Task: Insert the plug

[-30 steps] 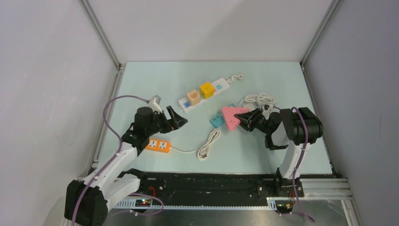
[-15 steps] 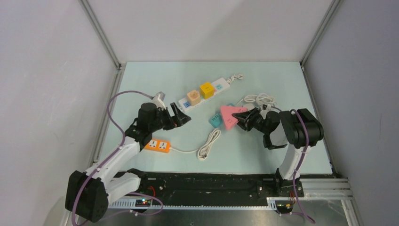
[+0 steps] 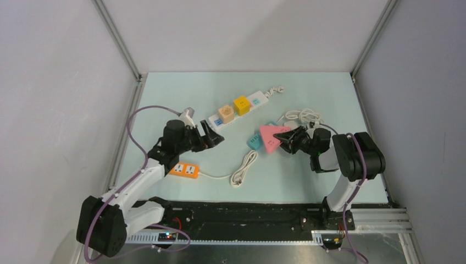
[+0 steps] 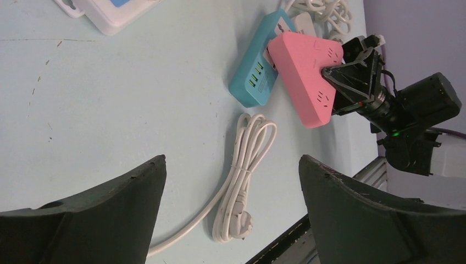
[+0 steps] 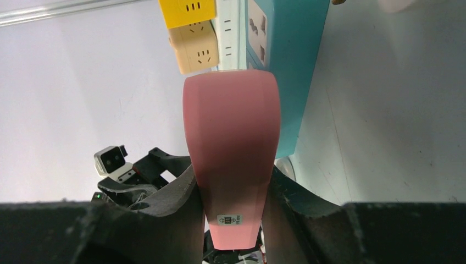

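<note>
Across the pale table (image 3: 308,93) we take the biggest piece first: a white power strip (image 3: 256,100) lies slantwise near the middle of the far edge, with a yellow cube and a tan cube seated on it. Next in size is the pink triangular socket block (image 3: 268,137), toward the right of centre. The right gripper (image 3: 281,138) pinches it by the middle of one side, one finger on each flat face (its wrist view shows the pink body wedged tight between them). The left gripper (image 3: 216,135) hangs just off the strip's near-left end with its fingers spread wide and nothing between them.

A teal strip (image 3: 253,141) lies against the pink block on its left. Smaller again, an orange two-socket box (image 3: 184,170) rests toward the left edge, nearer the front. Its white cord (image 3: 244,165) runs rightward along the front and gathers into a tied coil. Smallest is the plug (image 3: 237,182), which lies loose on the table at the near end of that coil, well apart from both grippers.

We judge that the step in hand is bracing a socket with the right arm, and that the plug is not yet picked up. The next move, we think, calls for the left gripper to close its fingers while staying near the white strip's left end.
</note>
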You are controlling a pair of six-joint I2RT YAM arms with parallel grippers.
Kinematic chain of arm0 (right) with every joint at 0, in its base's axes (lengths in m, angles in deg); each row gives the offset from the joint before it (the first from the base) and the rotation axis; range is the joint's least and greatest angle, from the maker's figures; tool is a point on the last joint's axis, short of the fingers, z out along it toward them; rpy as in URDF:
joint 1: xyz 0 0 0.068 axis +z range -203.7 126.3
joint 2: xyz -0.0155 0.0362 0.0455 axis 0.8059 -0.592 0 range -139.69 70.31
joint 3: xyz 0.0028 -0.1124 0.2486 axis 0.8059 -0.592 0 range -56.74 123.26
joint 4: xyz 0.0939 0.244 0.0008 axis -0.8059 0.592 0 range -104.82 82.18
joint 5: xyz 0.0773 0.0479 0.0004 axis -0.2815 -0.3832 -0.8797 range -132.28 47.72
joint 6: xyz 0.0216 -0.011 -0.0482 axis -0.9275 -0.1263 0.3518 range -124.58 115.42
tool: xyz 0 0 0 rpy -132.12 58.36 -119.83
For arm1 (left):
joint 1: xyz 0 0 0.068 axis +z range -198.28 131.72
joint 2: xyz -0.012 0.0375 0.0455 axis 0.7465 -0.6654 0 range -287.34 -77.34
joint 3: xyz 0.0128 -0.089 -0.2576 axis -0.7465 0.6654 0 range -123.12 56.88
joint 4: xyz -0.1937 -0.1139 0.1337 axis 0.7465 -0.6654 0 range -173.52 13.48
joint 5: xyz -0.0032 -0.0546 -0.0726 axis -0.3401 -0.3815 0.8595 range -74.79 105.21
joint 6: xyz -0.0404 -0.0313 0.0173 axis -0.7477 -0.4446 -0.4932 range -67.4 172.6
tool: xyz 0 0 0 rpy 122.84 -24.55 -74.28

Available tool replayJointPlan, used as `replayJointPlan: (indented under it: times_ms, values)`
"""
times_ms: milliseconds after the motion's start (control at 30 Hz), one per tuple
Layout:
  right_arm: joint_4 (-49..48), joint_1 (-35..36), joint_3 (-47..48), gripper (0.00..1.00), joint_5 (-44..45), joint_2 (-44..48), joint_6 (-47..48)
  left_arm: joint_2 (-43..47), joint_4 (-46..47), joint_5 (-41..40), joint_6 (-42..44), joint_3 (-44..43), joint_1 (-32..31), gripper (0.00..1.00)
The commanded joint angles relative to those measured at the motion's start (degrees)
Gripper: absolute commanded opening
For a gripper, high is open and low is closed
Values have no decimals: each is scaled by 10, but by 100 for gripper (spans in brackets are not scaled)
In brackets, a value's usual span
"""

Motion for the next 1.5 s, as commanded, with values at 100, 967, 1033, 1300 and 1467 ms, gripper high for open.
replayJointPlan:
  times_ms: [100,967,1033,1300,1467]
  values:
    - [139,5,-4,4,39,-37,70,-33,46,-14,12,-37,-13,92]
    - [94,146,84,9,89,-189,-1,-391,106,-36,14,-337,-139,74]
    - [96,144,90,10,89,-196,-1,-404,107,-42,12,-345,-140,71]
    - [125,134,107,9,74,-204,23,-478,108,-57,11,-374,-140,34]
    - [127,128,110,9,69,-204,26,-466,107,-116,30,-336,-144,28]
